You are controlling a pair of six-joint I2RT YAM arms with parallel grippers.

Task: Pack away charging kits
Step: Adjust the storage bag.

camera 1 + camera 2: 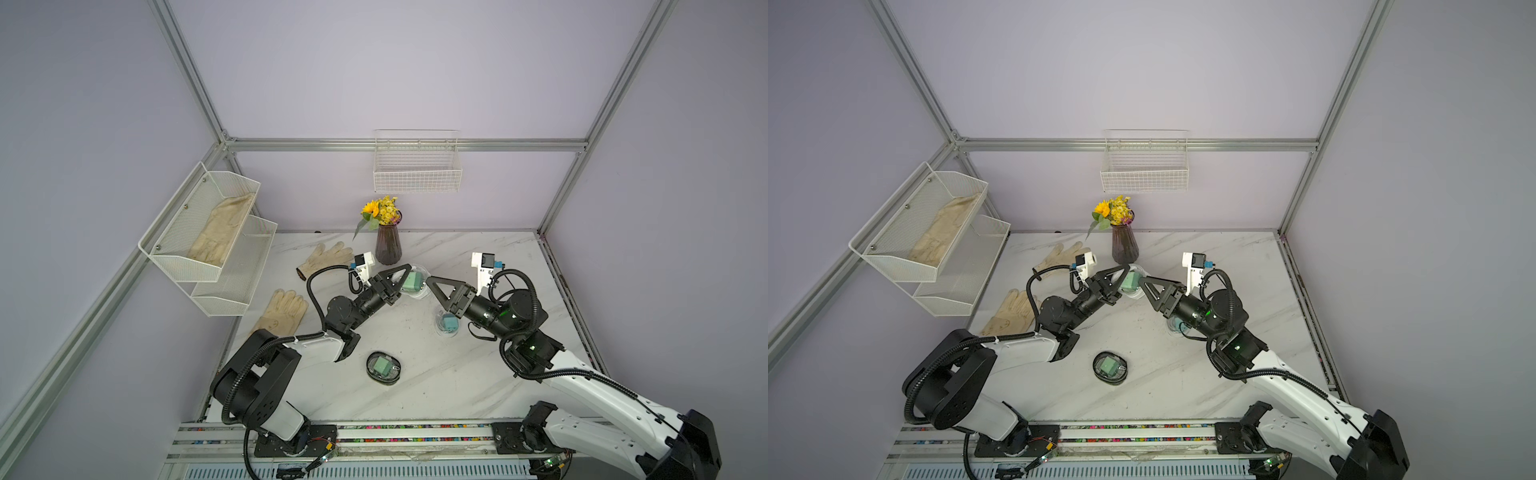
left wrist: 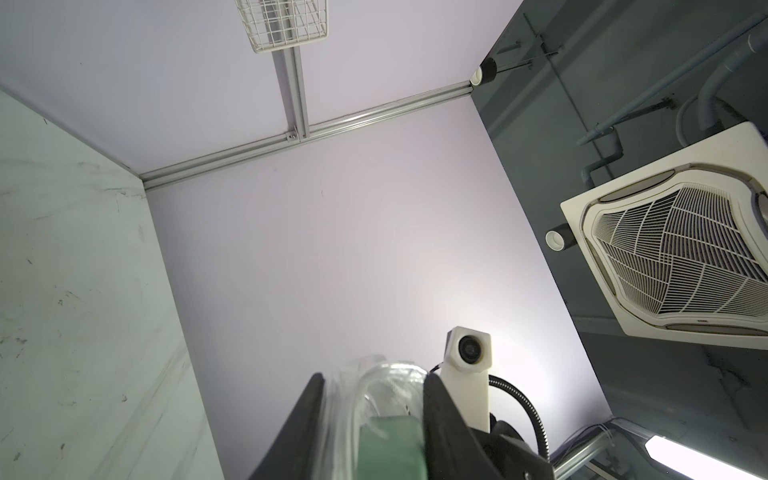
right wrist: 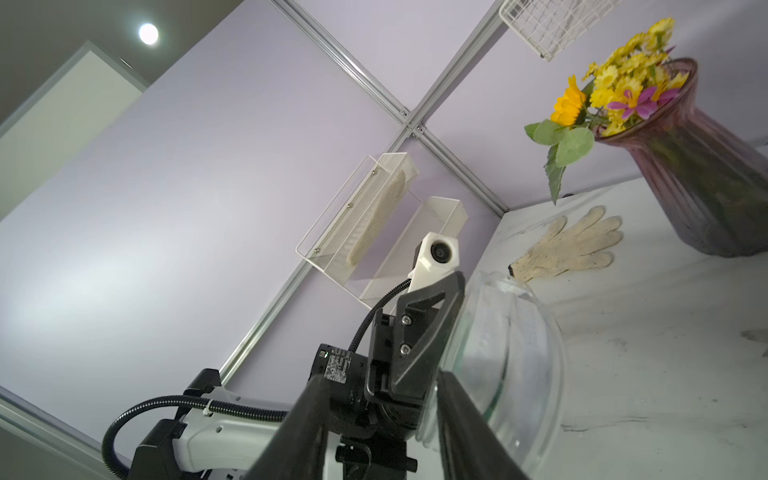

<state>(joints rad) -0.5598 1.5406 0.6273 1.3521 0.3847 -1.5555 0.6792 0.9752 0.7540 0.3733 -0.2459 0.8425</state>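
Front edge: the tabletop point(image 1: 457, 386) ends at a rail carrying both arm bases, well behind both pincers.
Black-rimmed case point(image 1: 383, 365): lies flat well behind the left pincer point(image 1: 406, 279), with the front mint-green charger point(image 1: 381, 365) inside it. Bare marble lies on every side of it.
Blue-charger case point(image 1: 448, 323): a clear case lying flat just behind the right pincer point(image 1: 432, 282), under that arm's wrist. The arm largely hides it in a top view point(image 1: 1177, 326).
Left pincer: its jaws are closed onto the held clear case point(image 2: 386, 382), and the held mint-green charger point(image 2: 390, 440) sits between the fingers. The case's lower rim is well clear of the marble.
Right pincer point(image 3: 380, 376): its jaws stand apart and grip nothing. Its tip is just beside the held case's rim, and contact cannot be told.
Right edge: open marble runs from the right pincer's outer side to the frame post.
Vase point(image 1: 387, 247): just beyond the left pincer, near the held case.
Knit glove point(image 1: 328, 257): beyond the left pincer, on its outer side.
Cream glove point(image 1: 282, 309): beside the left arm, near the tabletop's left edge.
Mesh rack point(image 1: 178, 259): on the left wall, holding another glove point(image 1: 220, 232).
Wire basket point(image 1: 417, 172): on the back wall, farthest from both pincers.
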